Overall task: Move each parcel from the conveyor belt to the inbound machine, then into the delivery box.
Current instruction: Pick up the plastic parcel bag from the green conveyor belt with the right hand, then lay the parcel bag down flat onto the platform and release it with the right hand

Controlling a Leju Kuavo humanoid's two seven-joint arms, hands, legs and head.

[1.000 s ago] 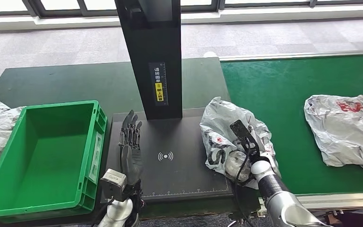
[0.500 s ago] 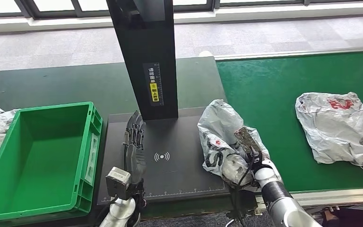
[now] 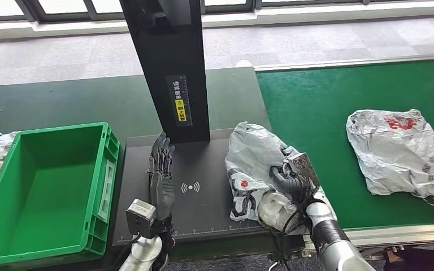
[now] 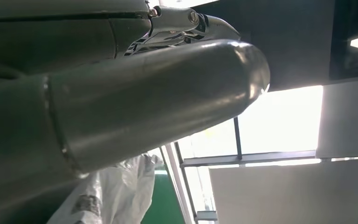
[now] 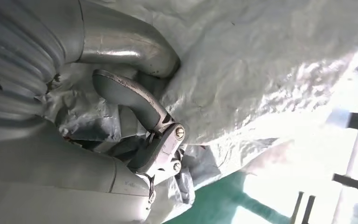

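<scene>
While the green conveyor belt (image 3: 328,107) fills the frame's right, the black inbound machine (image 3: 203,212) sits at centre and the green delivery box (image 3: 11,248) at lower left. A second parcel (image 3: 398,149) lies right. The right hand (image 3: 294,180) grips a crumpled grey parcel (image 3: 254,158) straddling the machine's right edge. The left hand (image 3: 159,175) stands upright, fingers straight.

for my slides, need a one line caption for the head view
Right hand grips a grey parcel at the scanner platform; left hand stands upright there.
</scene>
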